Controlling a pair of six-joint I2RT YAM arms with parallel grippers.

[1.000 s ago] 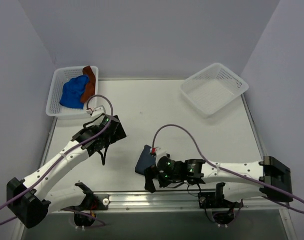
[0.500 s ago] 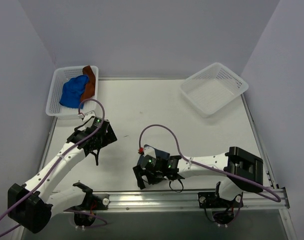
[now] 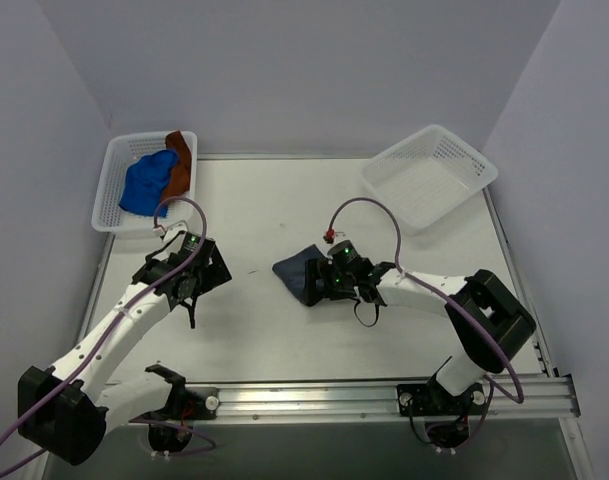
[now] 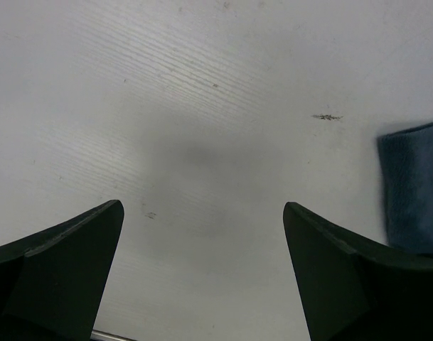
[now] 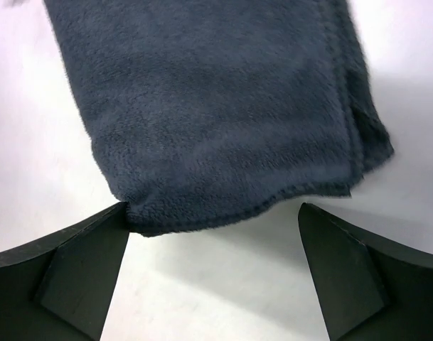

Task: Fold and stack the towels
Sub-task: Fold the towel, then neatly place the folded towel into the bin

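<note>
While the grey towel (image 5: 216,99) lies folded flat near the middle of the table (image 3: 274,200), it is gripped by nothing. Its stitched hem is shown along the near edge in the right wrist view, and a doubled layer is seen down its right side. The right tool (image 5: 212,213) is held low just beside that near edge, jaws spread wide, and the towel's width is nearly spanned by them. The finger at the left of that view is placed right at the towel's near corner, though contact cannot be confirmed, while the other finger is kept apart from the cloth. From above, the right arm is seen reaching in from the right side of the table.

Over to the left now: the left tool (image 4: 202,206) is pointed down at bare table, jaws likewise spread wide, with nothing held between them. A sliver of the grey towel is caught at the right edge of the left wrist view, well apart from the fingers, and a small dark scuff mark (image 4: 328,116) is noted on the table surface.

At the far left corner, the blue towel (image 3: 144,185) and the rust-brown towel (image 3: 180,160) are found bunched together, touching, inside the left basket (image 3: 106,190). At the far right, the right basket (image 3: 424,185) is set at an angle on the table, well apart from all the towels.
</note>
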